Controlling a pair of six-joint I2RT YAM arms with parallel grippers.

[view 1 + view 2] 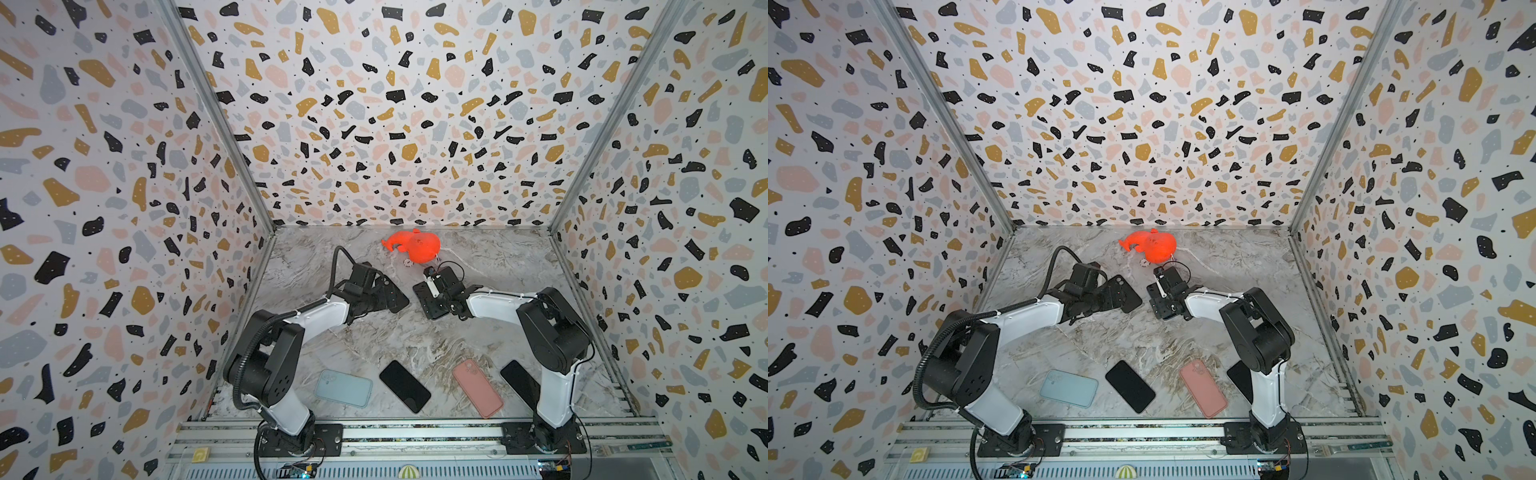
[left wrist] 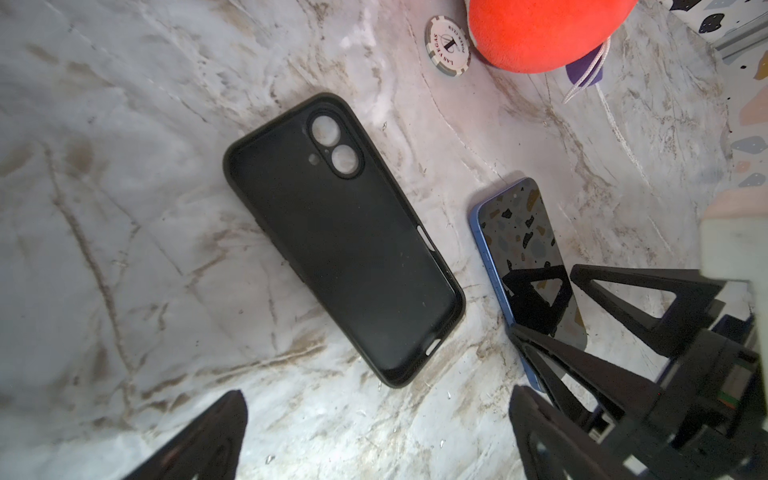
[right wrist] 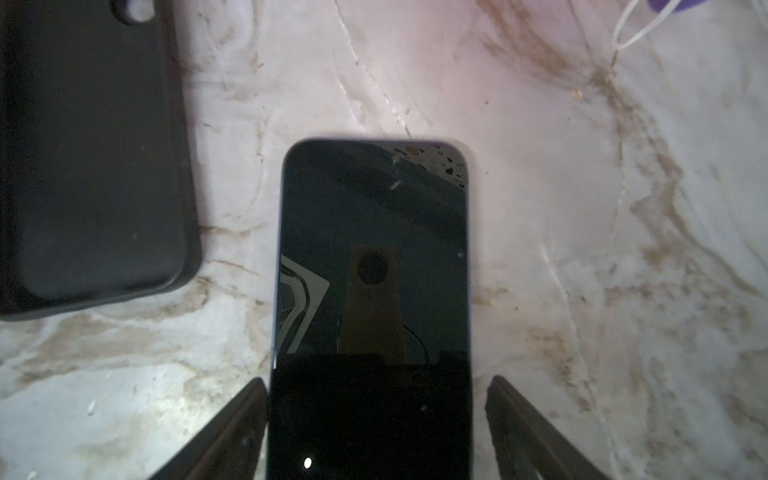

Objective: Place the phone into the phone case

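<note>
Grasp step: right claw (image 3: 378, 379), jaws apart, straddles the phone (image 3: 374, 249), case (image 3: 91, 166) just beside, left claw (image 2: 376, 392) spread wide; next, clench squarely, lift.

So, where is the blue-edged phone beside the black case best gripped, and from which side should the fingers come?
Across its two long edges, near a short end, from above. The blue-edged phone lies flat, screen up, so only its thin sides offer hold; the right gripper has its fingers astride them.
</note>
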